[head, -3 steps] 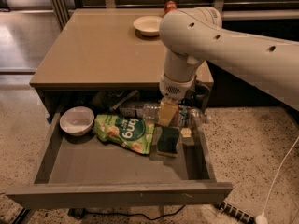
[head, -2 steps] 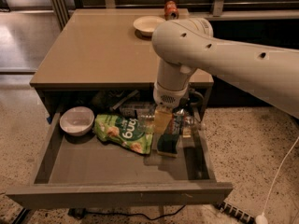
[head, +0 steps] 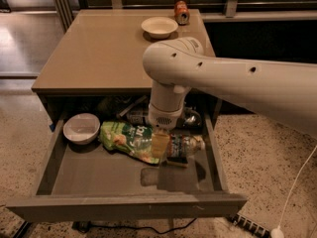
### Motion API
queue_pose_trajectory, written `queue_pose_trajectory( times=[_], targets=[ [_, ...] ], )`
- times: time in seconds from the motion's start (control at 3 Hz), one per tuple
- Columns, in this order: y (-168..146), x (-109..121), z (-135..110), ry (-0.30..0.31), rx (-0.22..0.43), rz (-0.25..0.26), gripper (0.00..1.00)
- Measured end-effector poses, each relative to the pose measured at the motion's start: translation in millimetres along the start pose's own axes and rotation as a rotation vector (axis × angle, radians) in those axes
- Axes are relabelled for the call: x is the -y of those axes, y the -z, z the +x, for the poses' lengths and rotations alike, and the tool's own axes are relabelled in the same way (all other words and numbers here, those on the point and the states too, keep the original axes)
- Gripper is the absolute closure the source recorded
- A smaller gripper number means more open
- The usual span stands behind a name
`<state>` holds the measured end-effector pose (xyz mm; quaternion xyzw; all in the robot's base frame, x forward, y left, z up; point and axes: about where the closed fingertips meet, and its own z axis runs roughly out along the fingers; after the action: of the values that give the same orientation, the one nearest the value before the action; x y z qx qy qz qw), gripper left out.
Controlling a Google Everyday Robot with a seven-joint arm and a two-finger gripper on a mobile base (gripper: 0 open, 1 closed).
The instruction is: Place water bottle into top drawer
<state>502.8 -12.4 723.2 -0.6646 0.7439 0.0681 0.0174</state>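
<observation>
Seeing gripper (head: pixel 167 151) down in top drawer (head: pixel 124 207), at water bottle (head: pixel 190 145); I can't tell if it's clamped.

end effector (head: pixel 167 152) over water bottle (head: pixel 190 144); top drawer (head: pixel 124 206) front free; bowl (head: pixel 80 128), bag (head: pixel 126 138) crowd rear

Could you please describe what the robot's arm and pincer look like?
The arm is thick, smooth and cream-white, with rounded joints and a few small dark holes. Its cylindrical wrist ends in a dotted rim. The pincer, low over the top drawer at the water bottle, looks tan with a dark part.
</observation>
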Motion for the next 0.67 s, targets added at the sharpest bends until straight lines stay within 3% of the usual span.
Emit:
queue_pose_trajectory(
  times=[0.67],
  targets=[
    [-14.6,-2.1,-3.8,0.013,-0.003,-0.025,1.0]
  ],
)
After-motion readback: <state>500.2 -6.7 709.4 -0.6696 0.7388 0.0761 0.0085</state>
